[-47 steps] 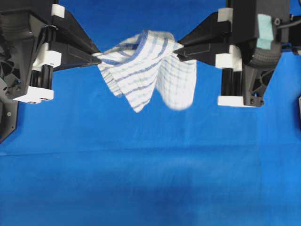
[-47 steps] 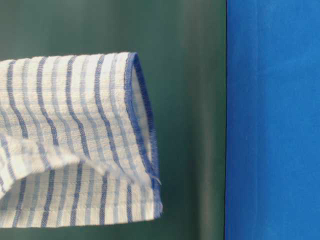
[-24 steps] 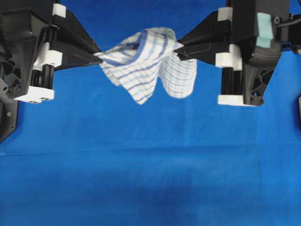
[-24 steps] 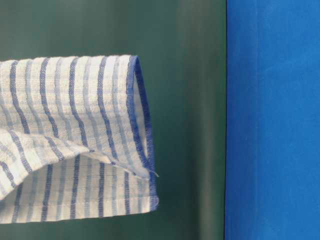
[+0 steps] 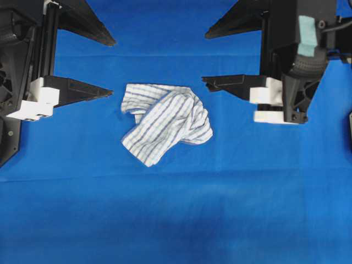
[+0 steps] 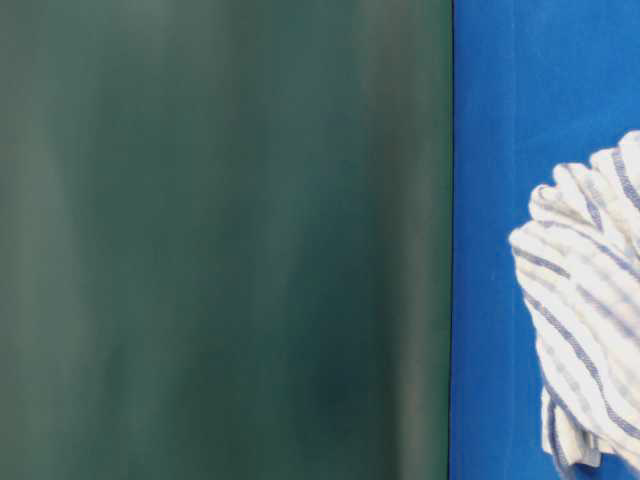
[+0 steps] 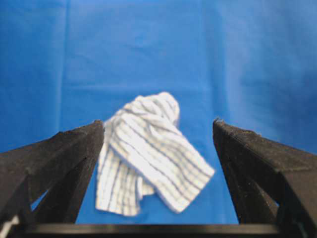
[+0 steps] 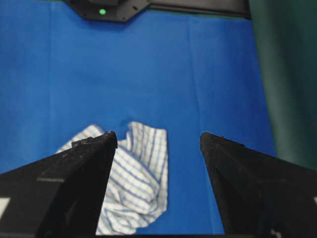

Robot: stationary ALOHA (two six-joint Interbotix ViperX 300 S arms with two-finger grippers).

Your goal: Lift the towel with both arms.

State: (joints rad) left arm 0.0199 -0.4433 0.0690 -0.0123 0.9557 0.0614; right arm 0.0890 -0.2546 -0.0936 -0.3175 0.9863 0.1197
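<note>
The checked white and blue towel point(image 5: 165, 122) lies crumpled on the blue tablecloth point(image 5: 176, 214), free of both grippers. It also shows in the table-level view point(image 6: 590, 310), the left wrist view point(image 7: 148, 153) and the right wrist view point(image 8: 133, 178). My left gripper point(image 5: 113, 66) is open wide and empty, high above the cloth to the towel's left; in its own view point(image 7: 158, 126) the towel lies far below between the fingers. My right gripper point(image 5: 204, 58) is open wide and empty to the towel's right; in its own view point(image 8: 158, 136) the towel lies below, toward the left finger.
The plain blue tablecloth covers the whole table. A dark green wall point(image 6: 220, 240) fills the left of the table-level view. A black base with a green light point(image 8: 102, 11) sits at the table's far edge in the right wrist view.
Both grippers have opened and let go of the towel. It has dropped from between them onto the tablecloth and lies in a crumpled heap.
</note>
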